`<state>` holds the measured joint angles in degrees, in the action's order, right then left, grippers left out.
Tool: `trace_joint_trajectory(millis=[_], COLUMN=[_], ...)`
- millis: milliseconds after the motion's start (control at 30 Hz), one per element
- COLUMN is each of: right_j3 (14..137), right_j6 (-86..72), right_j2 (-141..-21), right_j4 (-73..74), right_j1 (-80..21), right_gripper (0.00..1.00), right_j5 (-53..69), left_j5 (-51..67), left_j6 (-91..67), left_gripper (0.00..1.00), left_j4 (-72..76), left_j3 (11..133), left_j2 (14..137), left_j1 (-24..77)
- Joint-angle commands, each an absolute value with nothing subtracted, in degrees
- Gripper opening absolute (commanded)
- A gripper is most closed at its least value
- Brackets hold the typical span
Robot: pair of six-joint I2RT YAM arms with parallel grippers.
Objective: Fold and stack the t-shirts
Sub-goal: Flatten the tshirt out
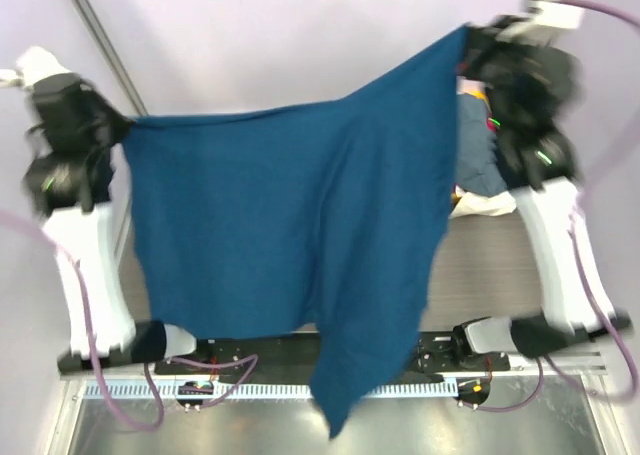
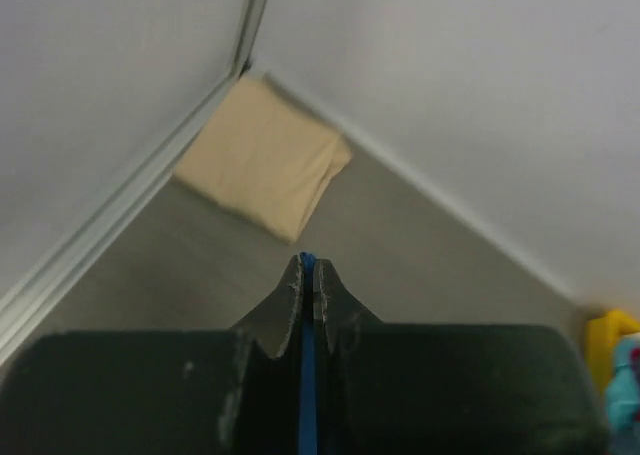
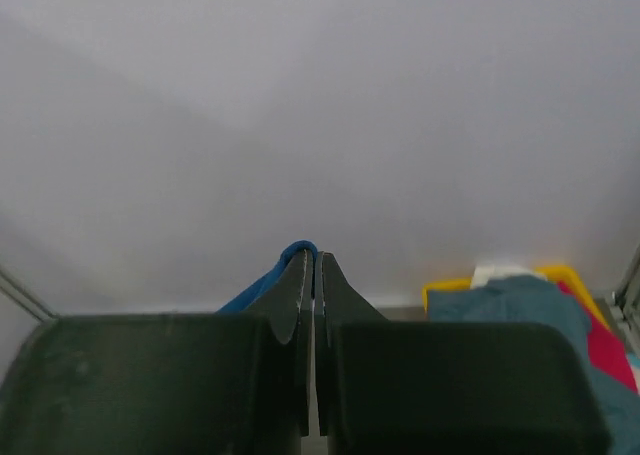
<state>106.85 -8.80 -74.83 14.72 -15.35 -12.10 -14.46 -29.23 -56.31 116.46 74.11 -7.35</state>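
Note:
A navy blue t-shirt (image 1: 300, 225) hangs spread in the air between my two raised grippers, its lower corner drooping past the near table edge. My left gripper (image 1: 122, 133) is shut on its left corner; a blue strip of cloth (image 2: 306, 375) shows between the jaws. My right gripper (image 1: 470, 37) is shut on its right corner; blue cloth (image 3: 275, 275) bulges over the left fingertip. A folded tan t-shirt (image 2: 262, 157) lies on the table in the far left corner. A yellow bin of slate-blue, red and white shirts (image 3: 530, 300) stands at the right (image 1: 478, 165).
Grey walls close the table at the back and sides. A metal rail (image 2: 110, 225) runs along the left wall. The arm bases (image 1: 320, 350) and cables sit along the near edge.

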Motion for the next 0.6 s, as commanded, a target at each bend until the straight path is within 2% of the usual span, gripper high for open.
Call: trace_joint_trajectory(millis=[0, 67, 133, 167, 200, 233, 300, 333, 400, 433, 467, 567], right_j3=[106.08, 106.52, 109.58, 111.51, 117.10, 120.29, 126.18, 129.08, 129.03, 127.11, 125.26, 113.15], right_j6=[-7.56, -8.78, -9.40, -9.67, -10.80, -11.16, -11.77, -12.56, -13.36, -14.40, -15.55, -21.06], right_j2=[-85.58, -95.07, -102.36, -109.27, -112.21, -114.93, -120.40, -121.11, -119.46, -118.40, -117.00, -109.27], right_j4=[13.36, 12.83, 13.00, 13.79, 16.58, 18.09, 21.60, 21.88, 21.88, 21.88, 21.80, 21.10], right_j1=[-15.12, -14.77, -14.33, -14.07, -13.89, -13.89, -13.89, -13.89, -13.89, -14.15, -14.15, -14.85], right_gripper=[0.01, 0.04, 0.22, 0.57, 0.76, 0.89, 0.94, 0.94, 0.95, 0.96, 0.96, 0.96], right_j5=[-13.98, -12.40, -11.96, -11.17, -10.47, -9.94, -8.44, -8.18, -7.82, -7.82, -7.91, -4.93], left_j5=[-14.50, -14.85, -12.16, -9.78, -8.28, -5.04, -4.92, -4.66, -6.15, -6.76, -7.38, -10.01], left_j6=[-28.73, -29.44, -31.10, -31.37, -31.38, -30.42, -29.97, -29.80, -29.62, -29.79, -30.32, -31.99], left_gripper=[0.01, 0.01, 0.04, 0.10, 0.17, 0.31, 0.42, 0.51, 0.63, 0.72, 0.75, 0.76], left_j4=[-55.13, -51.08, -49.66, -50.79, -52.45, -58.74, -63.18, -62.24, -60.56, -59.34, -59.15, -59.59], left_j3=[106.03, 98.55, 96.33, 97.81, 100.08, 107.50, 113.44, 114.08, 112.68, 110.67, 109.70, 103.47], left_j2=[79.79, 83.48, 92.34, 96.03, 104.85, 108.68, 113.80, 113.38, 110.93, 109.18, 106.46, 99.88], left_j1=[-9.22, -11.24, -13.61, -14.23, -14.76, -15.29, -15.21, -15.29, -15.21, -15.21, -15.12, -14.33])
